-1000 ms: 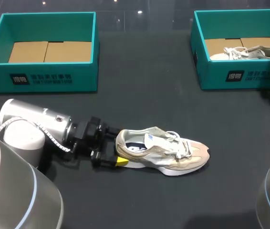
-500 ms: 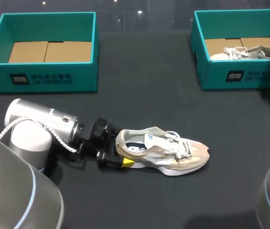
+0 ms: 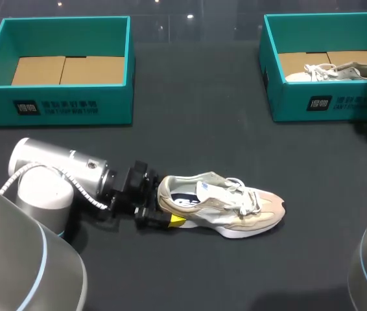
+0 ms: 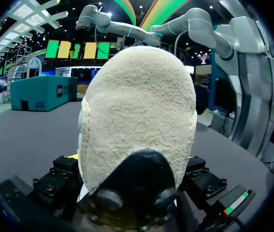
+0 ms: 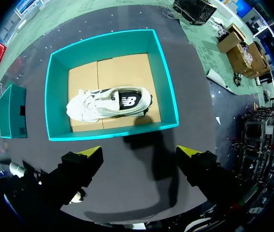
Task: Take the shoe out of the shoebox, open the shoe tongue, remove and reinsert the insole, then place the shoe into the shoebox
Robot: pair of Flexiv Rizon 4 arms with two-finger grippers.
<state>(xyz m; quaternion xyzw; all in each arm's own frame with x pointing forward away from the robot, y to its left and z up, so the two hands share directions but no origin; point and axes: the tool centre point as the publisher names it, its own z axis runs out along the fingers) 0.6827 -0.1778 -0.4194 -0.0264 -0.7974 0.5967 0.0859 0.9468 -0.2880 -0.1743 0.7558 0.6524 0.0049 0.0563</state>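
**Item:** shoe (image 3: 222, 207), upright on table (image 3: 196, 142), mid-front, well apart from L shoebox (image 3: 115, 103) (empty) and R shoebox (image 3: 287, 97).
**L pincer** (image 3: 165, 217): at heel; clamped or not, can't tell.
**R pincer** (image 5: 144, 162): spread, empty, above R shoebox w/ second shoe (image 5: 109, 104).
**Step (est.):** shoe out; tongue-opening next, which needs heel steadied and R arm brought over.
**Room:** open table round toe; box walls far off.

Beige shoe (image 3: 222, 208) upright on its sole near the table (image 3: 190, 142) middle, toe right, left gripper (image 3: 165, 208) at heel; left box (image 3: 60, 103) back-left corner, right box (image 3: 329, 103) back-right corner holding white shoe (image 3: 339, 70).
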